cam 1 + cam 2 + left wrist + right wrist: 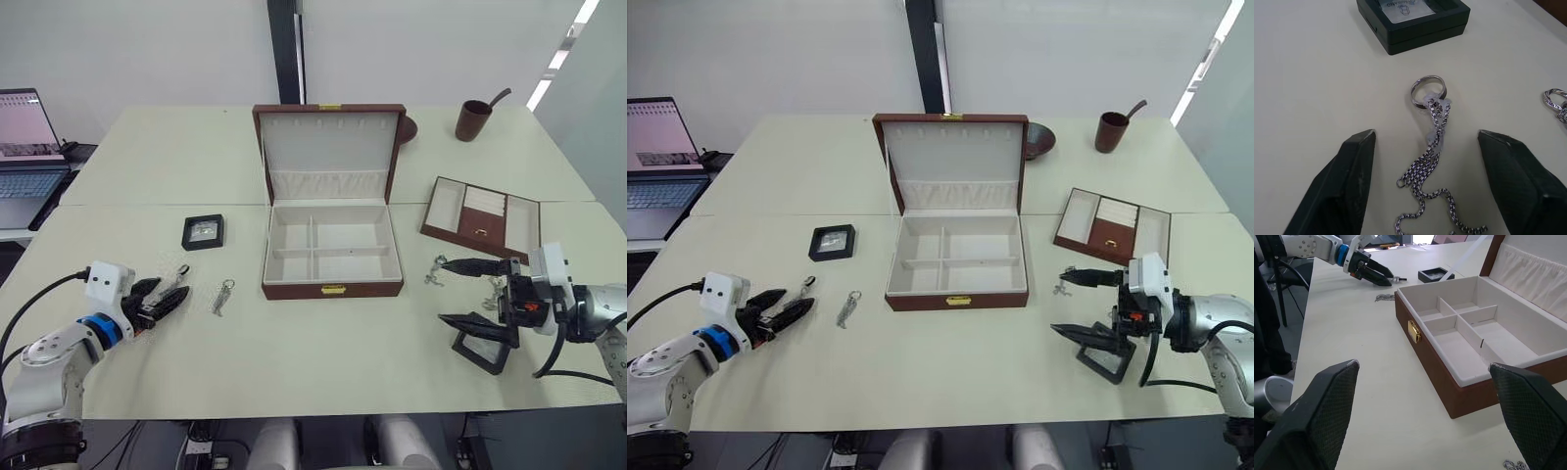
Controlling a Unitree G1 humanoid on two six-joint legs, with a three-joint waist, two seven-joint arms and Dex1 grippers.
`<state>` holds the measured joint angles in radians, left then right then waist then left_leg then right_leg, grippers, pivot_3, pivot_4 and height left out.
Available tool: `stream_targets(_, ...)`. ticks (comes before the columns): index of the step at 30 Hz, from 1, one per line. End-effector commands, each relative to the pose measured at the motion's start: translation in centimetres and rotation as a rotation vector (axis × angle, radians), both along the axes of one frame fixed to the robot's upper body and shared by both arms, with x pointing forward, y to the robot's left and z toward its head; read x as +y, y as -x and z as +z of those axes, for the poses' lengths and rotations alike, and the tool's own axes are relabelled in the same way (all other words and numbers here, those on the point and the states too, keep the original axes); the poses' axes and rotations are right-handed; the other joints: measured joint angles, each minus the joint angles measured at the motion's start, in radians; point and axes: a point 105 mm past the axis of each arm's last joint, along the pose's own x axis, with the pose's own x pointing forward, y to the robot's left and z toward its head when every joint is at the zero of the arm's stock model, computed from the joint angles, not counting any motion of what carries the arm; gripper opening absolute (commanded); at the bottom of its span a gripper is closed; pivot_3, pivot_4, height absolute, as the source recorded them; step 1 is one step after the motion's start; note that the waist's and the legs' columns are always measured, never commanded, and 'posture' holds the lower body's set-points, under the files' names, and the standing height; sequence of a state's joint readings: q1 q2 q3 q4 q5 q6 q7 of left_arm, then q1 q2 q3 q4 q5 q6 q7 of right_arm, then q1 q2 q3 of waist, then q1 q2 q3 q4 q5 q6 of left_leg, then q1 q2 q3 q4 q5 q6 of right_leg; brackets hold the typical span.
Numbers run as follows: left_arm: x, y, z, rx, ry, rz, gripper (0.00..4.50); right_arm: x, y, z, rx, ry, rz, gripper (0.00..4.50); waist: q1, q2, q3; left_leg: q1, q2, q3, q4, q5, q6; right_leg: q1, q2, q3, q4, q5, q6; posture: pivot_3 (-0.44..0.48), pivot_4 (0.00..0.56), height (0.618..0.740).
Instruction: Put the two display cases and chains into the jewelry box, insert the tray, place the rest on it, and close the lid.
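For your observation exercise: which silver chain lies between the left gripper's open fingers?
The chain with the plain ring, nearest the display case. The other chain lies towards the jewelry box.

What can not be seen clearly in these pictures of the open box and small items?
- Square black display case by the right gripper: head views, a finger crosses it, so part of its window stays unseen.
- Thin silver chain: left wrist view, the picture's edge cuts its near end.
- Shallow reddish-brown tray: head views, its compartments' contents too small to tell.
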<state>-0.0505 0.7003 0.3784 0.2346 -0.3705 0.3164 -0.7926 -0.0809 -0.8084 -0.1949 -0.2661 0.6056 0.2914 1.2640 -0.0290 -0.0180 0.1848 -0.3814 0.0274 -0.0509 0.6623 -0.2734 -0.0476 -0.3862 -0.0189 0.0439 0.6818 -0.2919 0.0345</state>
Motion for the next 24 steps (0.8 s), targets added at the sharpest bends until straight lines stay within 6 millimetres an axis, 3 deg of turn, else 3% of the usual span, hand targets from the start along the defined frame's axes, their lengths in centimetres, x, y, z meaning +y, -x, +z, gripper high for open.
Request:
stream_targets(1, -0.1, 0.6, -1.6, 0.055, 0.003, 0.0, 2.11, -0.1, 0.0, 1.1, -0.041, 0.002, 0.012, 4.5, 0.0, 0.0, 0.0, 0.0, 0.0, 0.0, 0.0, 0.0, 0.0, 0.0, 0.0, 0.0, 0.0, 0.0, 0.0, 0.0, 0.15, 0.74)
stream_targets(8, 0.2, 0.6, -1.5, 0.044, -0.01, 0.01, 0.06, 0.0, 0.1, 1.2, -0.032, 0.006, 0.033, 4.5, 0.0, 0.0, 0.0, 0.0, 0.0, 0.0, 0.0, 0.0, 0.0, 0.0, 0.0, 0.0, 0.0, 0.0, 0.0, 0.0, 0.15, 0.74)
stream_targets(20, 0.1, -0.1, 0.8, -0.045, 0.004, 0.01, 0.03, 0.2, 0.1, 1.9, -0.038, 0.005, 0.047, 4.5, 0.0, 0.0, 0.0, 0.0, 0.0, 0.0, 0.0, 0.0, 0.0, 0.0, 0.0, 0.0, 0.0, 0.0, 0.0, 0.0, 0.15, 0.74)
stream_targets(24, -1.1, 0.2, 2.7, -0.091, 0.006, -0.022, 0.03, 0.3, 0.3, 2.4, -0.042, 0.001, 0.048, 4.5, 0.0, 0.0, 0.0, -0.001, 0.001, -0.001, 0.0, 0.0, 0.0, 0.0, 0.0, 0.0, 0.0, 0.0, 0.0, 0.0, 0.15, 0.74)
